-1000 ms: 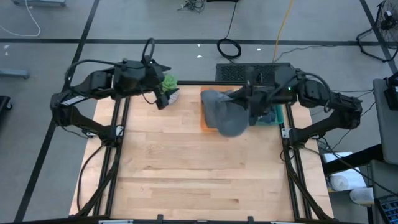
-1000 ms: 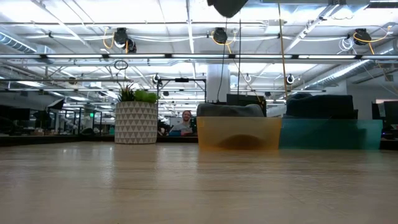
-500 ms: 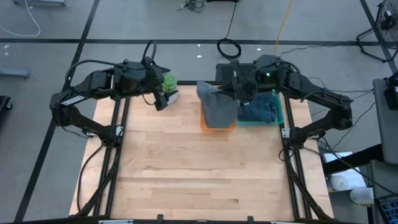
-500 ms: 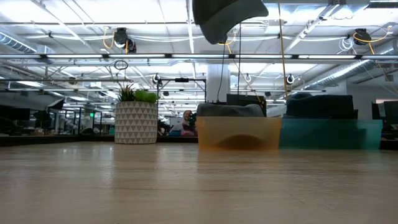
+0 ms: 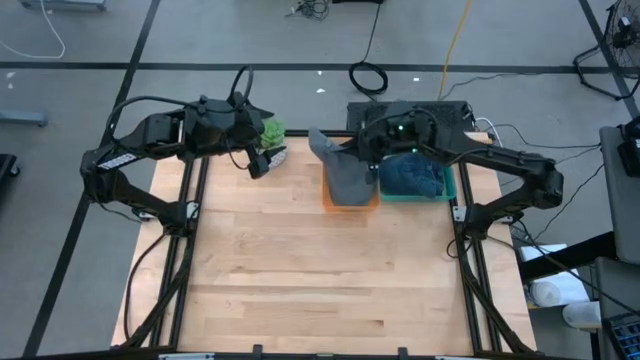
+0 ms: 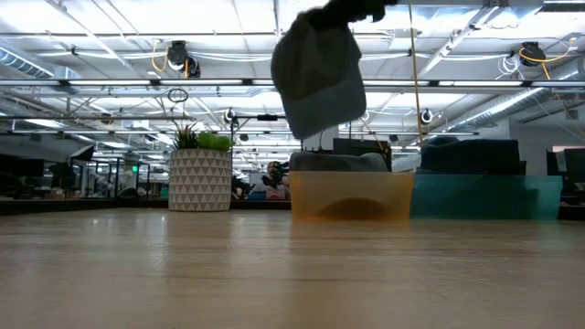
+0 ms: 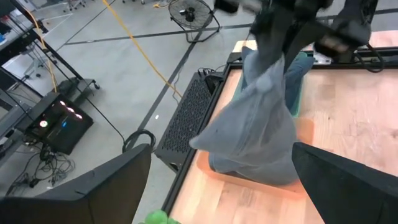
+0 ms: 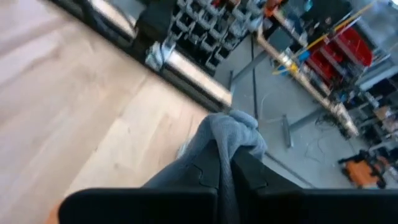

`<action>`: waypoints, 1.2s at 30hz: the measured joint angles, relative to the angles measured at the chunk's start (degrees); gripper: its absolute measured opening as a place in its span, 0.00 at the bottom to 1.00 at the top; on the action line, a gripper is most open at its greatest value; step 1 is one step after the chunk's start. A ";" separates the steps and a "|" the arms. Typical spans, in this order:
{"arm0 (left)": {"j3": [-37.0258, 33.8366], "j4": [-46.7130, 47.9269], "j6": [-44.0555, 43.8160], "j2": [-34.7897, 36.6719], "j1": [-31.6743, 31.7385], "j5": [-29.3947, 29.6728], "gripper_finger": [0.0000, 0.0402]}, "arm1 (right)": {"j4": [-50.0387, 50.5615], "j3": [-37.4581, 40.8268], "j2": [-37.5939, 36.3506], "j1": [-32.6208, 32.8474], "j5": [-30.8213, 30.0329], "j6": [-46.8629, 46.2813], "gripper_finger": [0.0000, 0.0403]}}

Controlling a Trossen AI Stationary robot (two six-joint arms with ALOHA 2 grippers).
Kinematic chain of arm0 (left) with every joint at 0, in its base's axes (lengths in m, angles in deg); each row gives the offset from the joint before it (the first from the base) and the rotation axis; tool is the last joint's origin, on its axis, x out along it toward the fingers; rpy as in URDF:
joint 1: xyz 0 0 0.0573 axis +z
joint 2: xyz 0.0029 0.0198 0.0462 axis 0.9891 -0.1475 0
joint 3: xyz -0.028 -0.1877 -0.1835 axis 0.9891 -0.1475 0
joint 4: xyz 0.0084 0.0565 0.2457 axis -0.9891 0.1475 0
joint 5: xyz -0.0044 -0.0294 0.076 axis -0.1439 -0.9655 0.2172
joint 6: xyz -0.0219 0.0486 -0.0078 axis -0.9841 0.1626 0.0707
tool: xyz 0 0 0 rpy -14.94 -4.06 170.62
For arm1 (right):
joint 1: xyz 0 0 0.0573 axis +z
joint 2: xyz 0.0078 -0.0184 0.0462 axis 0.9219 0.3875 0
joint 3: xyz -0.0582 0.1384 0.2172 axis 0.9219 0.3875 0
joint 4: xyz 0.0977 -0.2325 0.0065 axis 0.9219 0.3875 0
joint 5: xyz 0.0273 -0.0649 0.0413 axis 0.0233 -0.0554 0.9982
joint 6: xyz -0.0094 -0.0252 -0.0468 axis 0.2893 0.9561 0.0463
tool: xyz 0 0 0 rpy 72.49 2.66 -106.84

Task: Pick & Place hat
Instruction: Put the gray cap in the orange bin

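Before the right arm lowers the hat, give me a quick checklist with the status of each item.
1. Right gripper shut on the grey hat: ok.
2. Hat hanging clear above the orange bin: ok.
3. Hat lined up over the orange bin, not the teal bin: ok.
4. Room in the orange bin: cannot tell, grey fabric already inside.
5. Left gripper open, waiting by the potted plant: ok.

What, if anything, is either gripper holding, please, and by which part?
The right gripper holds a grey hat, pinched by a fold of its fabric. The left gripper holds nothing.
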 joint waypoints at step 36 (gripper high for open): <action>0.00 0.26 1.91 -0.02 2.82 -1.44 0.99 | -7.88 18.59 0.26 -1.27 -4.35 -11.43 0.00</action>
